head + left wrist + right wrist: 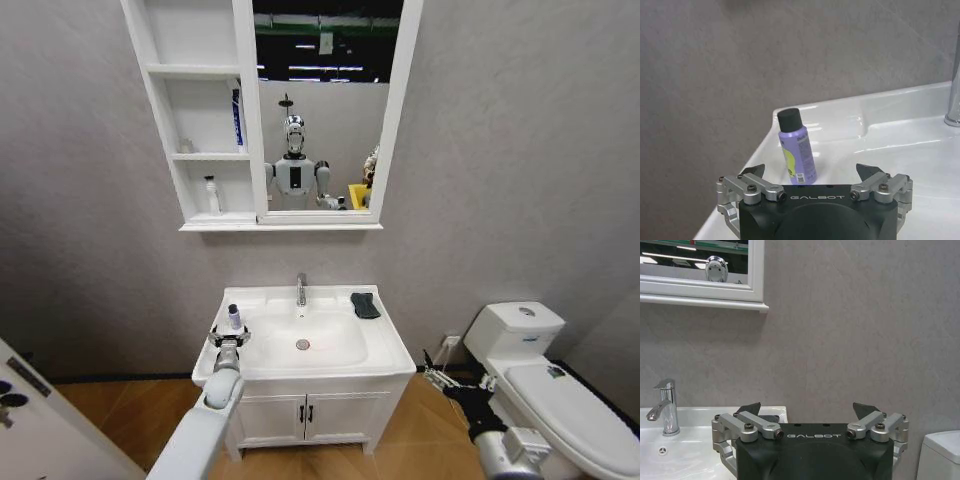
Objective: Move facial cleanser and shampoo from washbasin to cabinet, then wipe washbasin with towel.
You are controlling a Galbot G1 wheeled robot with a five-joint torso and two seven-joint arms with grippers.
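We took the washbasin (385, 352) as the reference for all positions. Nearest to us, the left gripper (810, 172) hovered over the middle of the basin's left side with its fingers spread wide apart and nothing between them. Just beyond those fingers stood a purple bottle with a black cap (797, 147), upright on the basin's left ledge; we could not read its label, so we judged it only probably the shampoo or cleanser. For a sound grasp, we judged that the gripper should advance level until the bottle sat centred between the fingers, close on the body below the cap, then lift straight up to avoid tipping it toward the bowl.

The right gripper (436, 371) waited off the basin's right side, high and clear of the rim, fingers likewise spread and empty. The towel (365, 305) lay on the basin's back-right ledge, right of the faucet (301, 289). Above the basin hung the cabinet (205, 150), where two items already stood on the shelves.
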